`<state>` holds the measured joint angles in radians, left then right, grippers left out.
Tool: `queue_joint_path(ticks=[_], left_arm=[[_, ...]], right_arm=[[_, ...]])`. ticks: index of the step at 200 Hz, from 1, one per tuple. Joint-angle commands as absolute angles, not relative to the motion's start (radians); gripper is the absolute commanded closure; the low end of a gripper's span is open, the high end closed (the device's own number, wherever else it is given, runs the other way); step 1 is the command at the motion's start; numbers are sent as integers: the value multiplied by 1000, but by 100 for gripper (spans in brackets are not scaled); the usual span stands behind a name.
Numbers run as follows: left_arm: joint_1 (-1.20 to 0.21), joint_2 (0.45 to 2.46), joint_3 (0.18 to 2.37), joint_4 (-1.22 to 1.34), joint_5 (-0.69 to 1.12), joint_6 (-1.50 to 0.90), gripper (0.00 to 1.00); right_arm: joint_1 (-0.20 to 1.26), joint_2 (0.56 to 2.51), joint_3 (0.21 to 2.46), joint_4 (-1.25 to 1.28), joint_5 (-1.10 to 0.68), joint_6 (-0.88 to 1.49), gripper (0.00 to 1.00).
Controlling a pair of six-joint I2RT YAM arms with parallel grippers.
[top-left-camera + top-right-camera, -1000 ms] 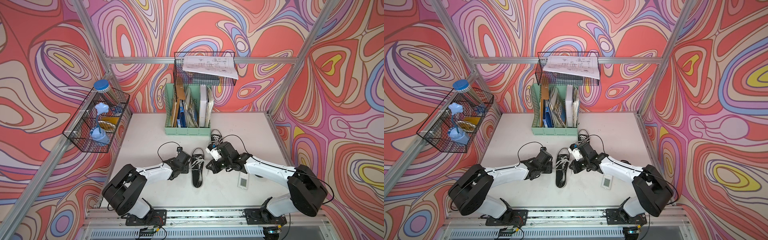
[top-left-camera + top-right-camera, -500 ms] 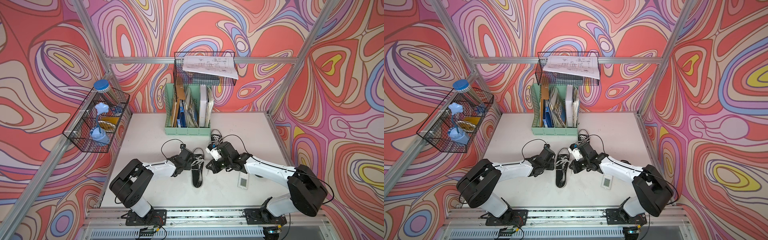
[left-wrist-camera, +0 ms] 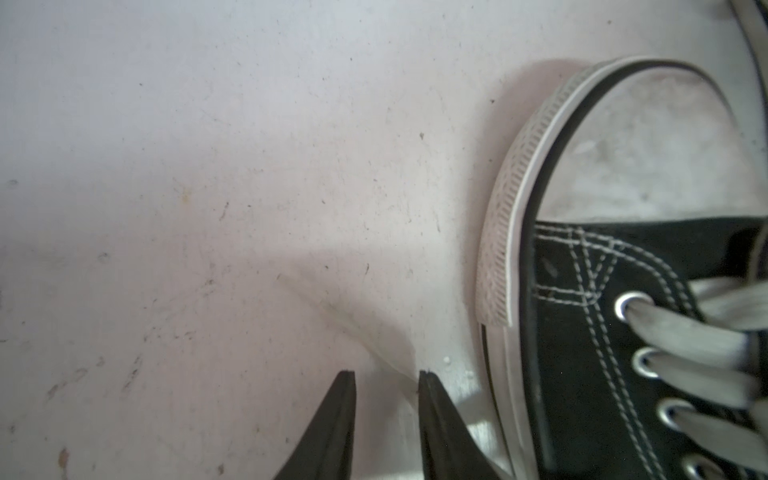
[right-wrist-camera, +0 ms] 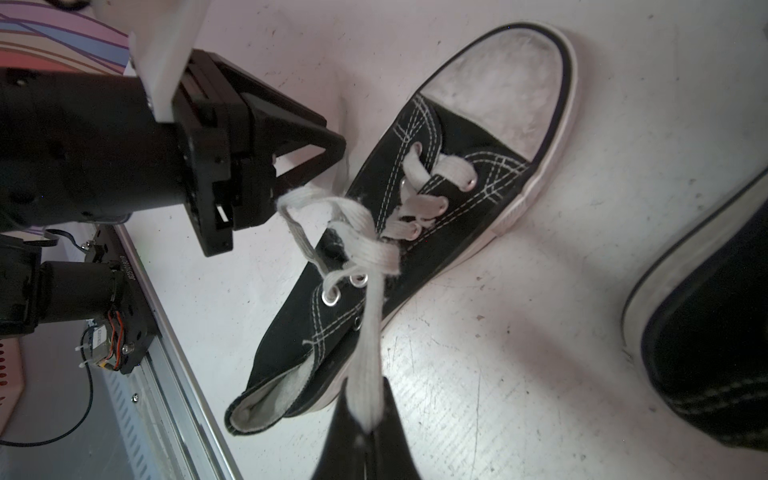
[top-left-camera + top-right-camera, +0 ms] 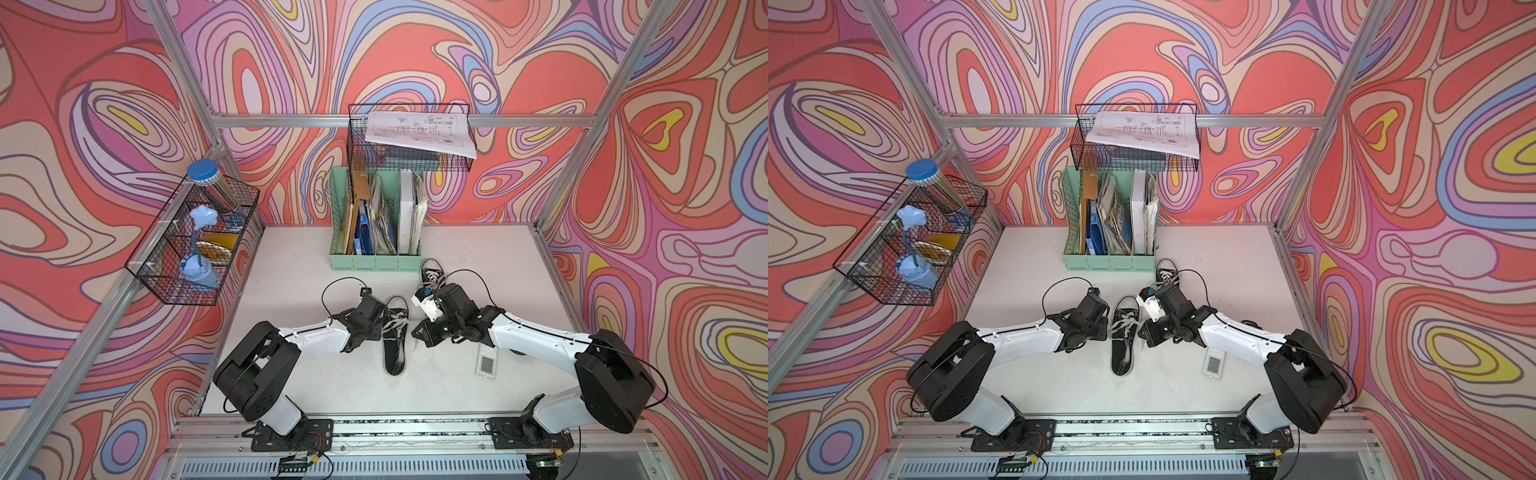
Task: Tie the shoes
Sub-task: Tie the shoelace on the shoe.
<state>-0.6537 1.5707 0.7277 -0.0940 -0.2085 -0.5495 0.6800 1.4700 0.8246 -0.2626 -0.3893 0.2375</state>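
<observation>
Shoes: near shoe (image 5: 394,349) mid-table, upright on its sole, heel near, toe far; plain in both top views. White scuffed table (image 5: 332,386); metal rail (image 5: 399,424) along near edge, arm bases bolted there.

Left gripper (image 3: 386,376) low at near shoe's left side, beside the white sole trim. Jaws apart in left wrist view; faint pale blur against one fingertip, cannot tell what. Tips hidden in top views.

Right gripper (image 4: 366,415) right of near shoe, fingers together, clamped on white lace (image 4: 370,324). Lace stretched from eyelet rows to fingers: clear in right wrist view only, too small from above. Same view: other lace end (image 4: 299,208) looped loosely toward left gripper's body; touching or not, cannot tell.

Small white device with screen (image 5: 485,364) right of near shoe, just beside right arm.

Far shoe (image 5: 432,270) farther back and right, partly hidden by right wrist, just near green file organiser (image 5: 374,262).

Bare table left and right of organiser, and near, between arm bases. Back basket (image 5: 409,137) above organiser, side basket (image 5: 195,253) on left wall, both off the table.
</observation>
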Motion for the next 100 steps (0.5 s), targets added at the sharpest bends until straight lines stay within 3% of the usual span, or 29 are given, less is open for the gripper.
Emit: queue_joint_path(ticks=[1, 36, 54, 79, 100], left_arm=[[-640, 1555, 746, -120, -201, -546, 60], [-635, 1567, 748, -94, -193, -554, 49], [-635, 1601, 767, -103, -192, -546, 47], [-635, 1645, 776, -104, -195, -546, 49], [-635, 1661, 775, -104, -195, -546, 57]], right_arm=[[675, 1480, 827, -268, -385, 229, 100], [674, 1475, 818, -266, -382, 232, 100], [675, 1475, 817, -263, -384, 235, 100], [675, 1473, 815, -262, -385, 237, 100], [674, 1469, 813, -263, -382, 236, 100]])
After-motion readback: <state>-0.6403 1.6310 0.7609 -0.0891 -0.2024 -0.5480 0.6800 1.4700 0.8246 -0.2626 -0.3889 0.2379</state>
